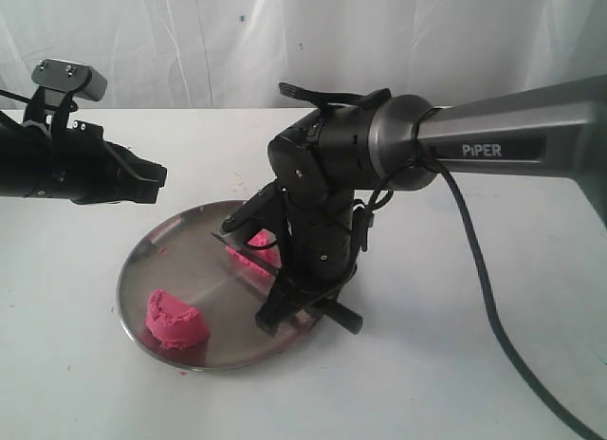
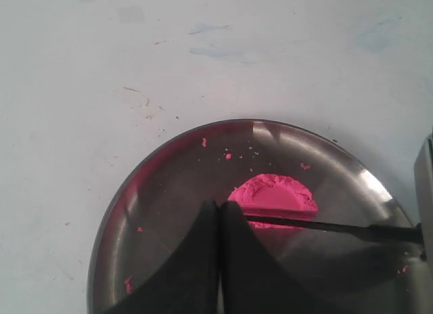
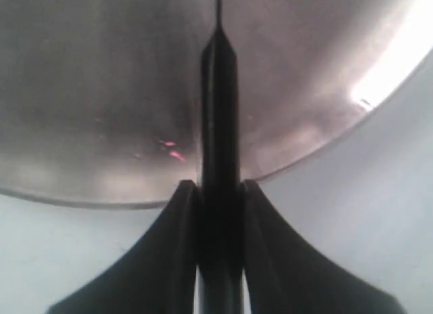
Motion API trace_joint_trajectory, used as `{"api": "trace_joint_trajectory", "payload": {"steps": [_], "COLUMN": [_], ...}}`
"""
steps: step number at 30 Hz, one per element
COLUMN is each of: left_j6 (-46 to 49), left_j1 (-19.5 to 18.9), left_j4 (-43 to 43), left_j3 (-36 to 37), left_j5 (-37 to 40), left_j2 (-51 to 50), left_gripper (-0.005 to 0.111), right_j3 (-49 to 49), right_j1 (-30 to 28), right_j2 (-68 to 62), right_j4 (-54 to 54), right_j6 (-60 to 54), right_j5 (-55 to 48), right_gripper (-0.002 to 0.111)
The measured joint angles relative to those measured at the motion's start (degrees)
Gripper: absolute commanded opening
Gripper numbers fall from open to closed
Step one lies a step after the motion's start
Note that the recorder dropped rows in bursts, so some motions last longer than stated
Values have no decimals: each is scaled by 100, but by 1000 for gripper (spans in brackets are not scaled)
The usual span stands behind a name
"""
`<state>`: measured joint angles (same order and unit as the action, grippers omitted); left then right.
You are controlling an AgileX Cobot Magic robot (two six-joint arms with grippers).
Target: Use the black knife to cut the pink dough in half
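Steel plate [image 1: 142,260] on the white table [image 1: 455,374], and the pink dough [image 1: 175,319] lies on it in two pieces. This first one sits close to the plate's rim, on the side away from where the right arm [image 1: 493,137] comes in. The second piece [image 2: 274,197] lies nearer the plate's middle, well apart from the first, showing a rounded back and one straight flat side. The right arm reaches down over the plate's rim, and its jaws are clamped on the handle of the black knife [image 3: 220,111], one on each side, holding it firmly. The knife's handle end pokes out past the plate's rim over the table. The blade reaches in over the plate, stands on edge, and runs right along the straight side of the middle piece. Whether steel meets dough there, I can't tell. Pink crumbs [image 2: 229,155] are scattered across the plate's bare metal, mostly beyond the middle piece. The left arm [image 1: 66,165] hangs in the air just outside the plate's rim, opposite the right arm, its wrist camera looking down on the plate. Its jaws are pressed together with only a thin seam between them, and they hold nothing.
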<state>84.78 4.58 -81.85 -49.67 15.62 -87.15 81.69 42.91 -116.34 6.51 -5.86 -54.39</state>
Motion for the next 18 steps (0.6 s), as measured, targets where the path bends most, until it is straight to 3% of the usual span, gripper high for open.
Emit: {"api": "trace_joint_trajectory", "payload": {"steps": [10,18], "left_j6": [-13,-35], "left_j1": [0,0], "left_j4": [0,0], "left_j3": [0,0], "left_j5": [0,0], "left_j2": [0,0], "left_gripper": [0,0], "right_j3": [77,231], "right_j1": [-39,-541], "right_j2": [0,-64], "right_j4": [-1470,-3087], "right_j6": [-663,-1619], "right_j5": [303,192], "right_gripper": [0,0]}}
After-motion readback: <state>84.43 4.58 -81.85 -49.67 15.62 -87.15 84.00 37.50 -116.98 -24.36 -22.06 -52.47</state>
